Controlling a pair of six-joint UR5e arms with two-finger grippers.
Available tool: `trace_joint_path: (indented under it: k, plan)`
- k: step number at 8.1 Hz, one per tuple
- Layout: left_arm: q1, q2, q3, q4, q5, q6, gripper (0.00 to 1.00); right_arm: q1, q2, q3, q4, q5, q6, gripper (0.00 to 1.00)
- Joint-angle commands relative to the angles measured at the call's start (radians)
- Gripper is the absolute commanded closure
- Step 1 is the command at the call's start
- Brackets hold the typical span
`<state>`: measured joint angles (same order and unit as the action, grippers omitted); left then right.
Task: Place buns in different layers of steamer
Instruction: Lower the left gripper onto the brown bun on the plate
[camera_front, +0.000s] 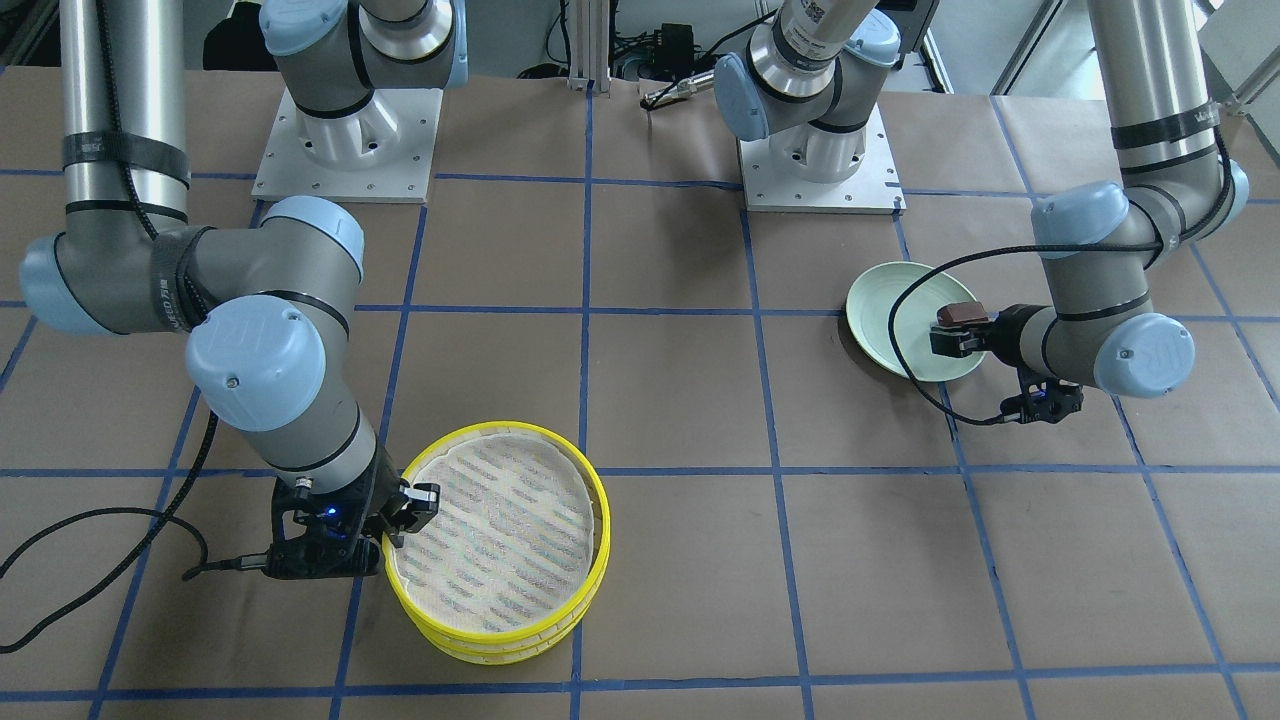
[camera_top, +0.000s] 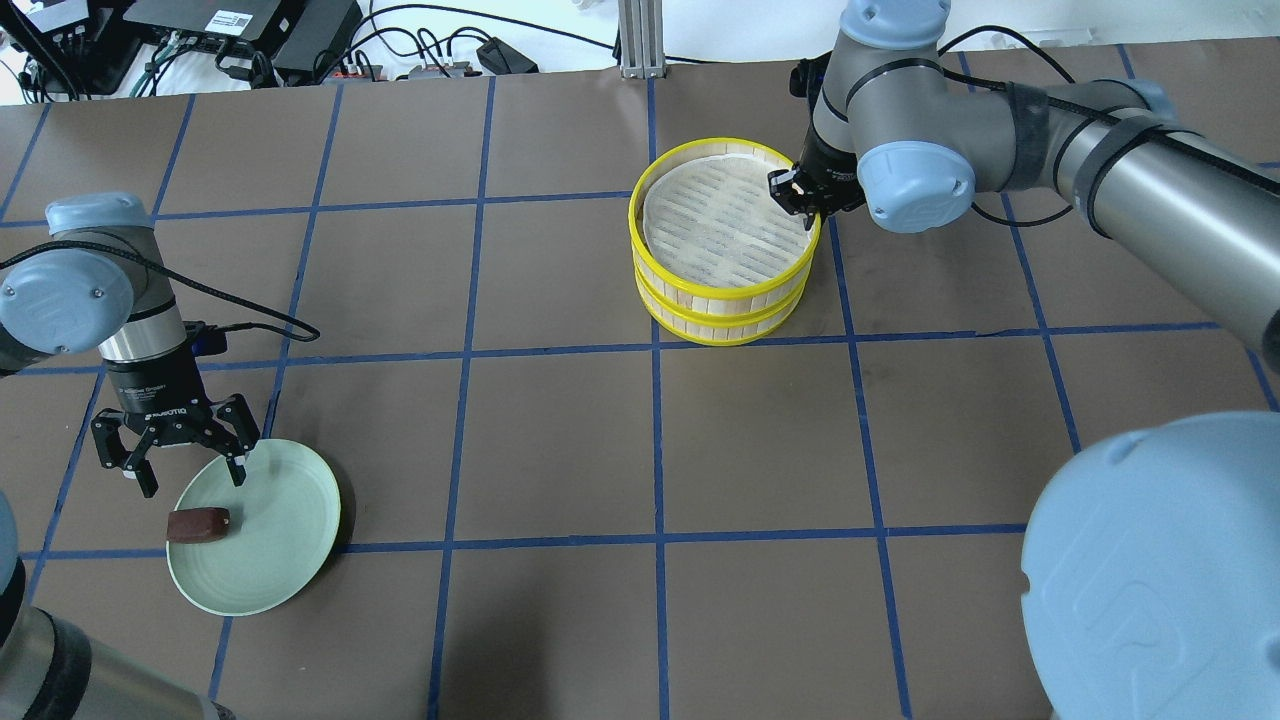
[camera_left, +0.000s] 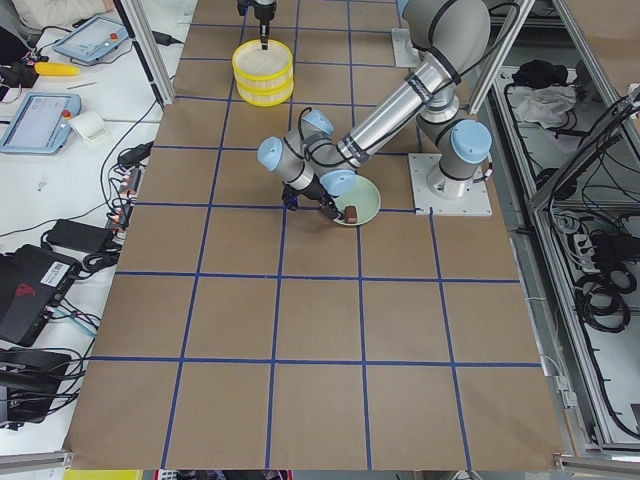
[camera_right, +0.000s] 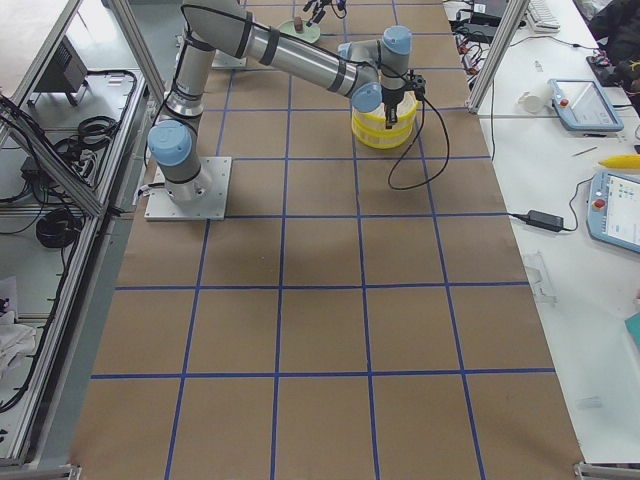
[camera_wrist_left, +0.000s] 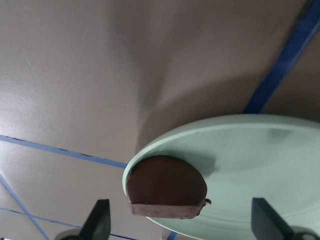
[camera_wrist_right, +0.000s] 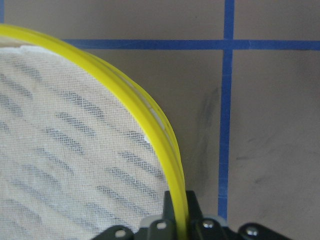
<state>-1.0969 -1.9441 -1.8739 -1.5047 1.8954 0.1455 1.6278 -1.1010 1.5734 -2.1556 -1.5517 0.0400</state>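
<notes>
The dark reddish-brown bun (camera_top: 198, 524) lies at the edge of a pale green plate (camera_top: 270, 540). It also shows in the left wrist view (camera_wrist_left: 167, 187) and the front view (camera_front: 958, 313). My left gripper (camera_top: 193, 484) is open, right over the bun, with a finger on either side. The yellow-rimmed steamer trays (camera_top: 700, 148) stand stacked, and the top one's mesh is bare. My right gripper (camera_top: 800, 195) is shut on the top tray's yellow rim (camera_wrist_right: 125, 85), one finger inside and one outside. The lower tray (camera_top: 720, 325) is covered. The cream-white bun is hidden or out of view.
The table is brown paper with blue tape grid lines (camera_top: 655, 440). The plate (camera_front: 885, 320) and the steamer stack (camera_front: 560, 440) are far apart, at opposite sides. Both arm bases (camera_front: 345, 150) stand on plates at the robot's edge. A cable (camera_front: 915, 380) loops over the plate.
</notes>
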Motion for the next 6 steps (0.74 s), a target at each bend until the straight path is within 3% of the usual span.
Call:
trace_joint_path:
  k: [1,3,4,5,6]
  plan:
    - [0.002,-0.01,-0.004,0.0,-0.001,-0.001,0.0,0.0,0.003,0.0,0.0,-0.001,0.006,1.0]
    - [0.002,-0.033,-0.008,-0.003,0.011,0.002,0.0,0.0,0.004,0.002,0.007,-0.001,0.009,1.0]
    - [0.002,-0.039,-0.01,-0.006,0.016,0.003,0.0,0.0,0.004,0.002,0.005,-0.001,0.008,0.82]
    - [0.002,-0.041,0.001,-0.006,0.069,0.002,0.0,0.0,0.006,0.003,0.005,-0.004,0.006,0.54]
    - [0.003,-0.041,-0.002,-0.006,0.102,-0.001,0.0,0.0,0.01,0.004,0.007,-0.001,0.008,0.13]
